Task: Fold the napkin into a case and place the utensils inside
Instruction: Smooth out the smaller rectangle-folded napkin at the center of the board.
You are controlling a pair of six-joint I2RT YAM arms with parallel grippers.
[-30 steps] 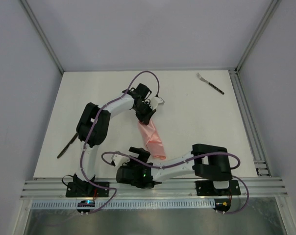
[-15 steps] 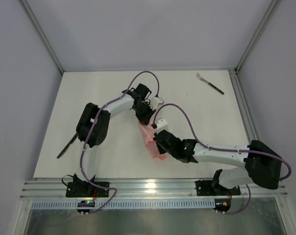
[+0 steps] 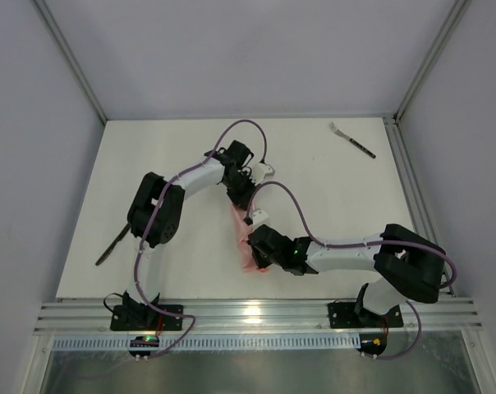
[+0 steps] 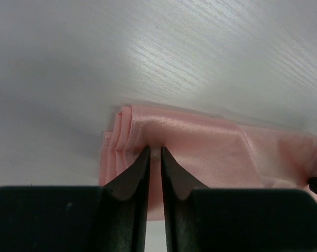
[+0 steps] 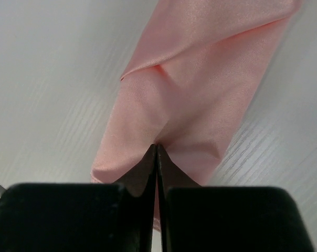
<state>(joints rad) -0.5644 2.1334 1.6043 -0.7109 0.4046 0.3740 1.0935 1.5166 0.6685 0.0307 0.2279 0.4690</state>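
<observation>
Folding stage, with both arms on the cloth. The napkin (image 3: 241,236) lies near the middle of the table (image 3: 355,189) as a narrow, layered strip that runs from the far arm's wrist toward the near edge.

The left tool (image 4: 154,153) is all but closed. You see only a sliver of gap between its jaws, and the stacked far end of the strip is pinched in it. The right tool (image 5: 156,148) is closed tip to tip on the near part of the strip. The cloth puckers at its tips, which reads as a pinch on a thin layer.

The fork (image 3: 352,139) lies well apart at the far right corner of the table, untouched. A dark slim thing (image 3: 112,244) lies beside the left arm; its kind cannot be told.

The step in hand appears to be the shaping of the case, with nothing placed inside yet. For the next move, you would likely keep one end pinned and carry the other over to set the fold. Move gently, since this smooth cloth may slip or spring open. After that, one tool must let go to fetch the fork.
</observation>
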